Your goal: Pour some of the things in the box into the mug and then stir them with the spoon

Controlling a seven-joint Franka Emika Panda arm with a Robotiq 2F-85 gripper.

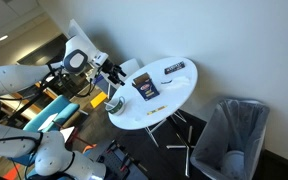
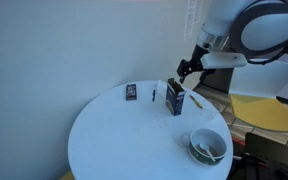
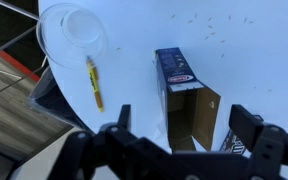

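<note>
The dark box [image 3: 177,68] stands upright on the round white table [image 3: 234,60], its top flaps open. It also shows in both exterior views [image 1: 148,89] [image 2: 175,99]. My gripper [image 3: 184,118] is open and hangs higher than the box, off to one side of it, touching nothing. It shows in both exterior views [image 1: 112,72] [image 2: 185,72]. The round mug [image 3: 74,26] [image 1: 115,102] [image 2: 208,147] sits near the table edge, apart from the box. A slim yellow utensil [image 3: 94,82] lies on the table beside the box.
A longer flat dark item with white lettering [image 2: 132,92] [image 1: 174,68] lies on the table beyond the box. A grey bin [image 1: 234,135] stands on the floor beside the table. A yellow seat [image 2: 264,112] is close to the table edge.
</note>
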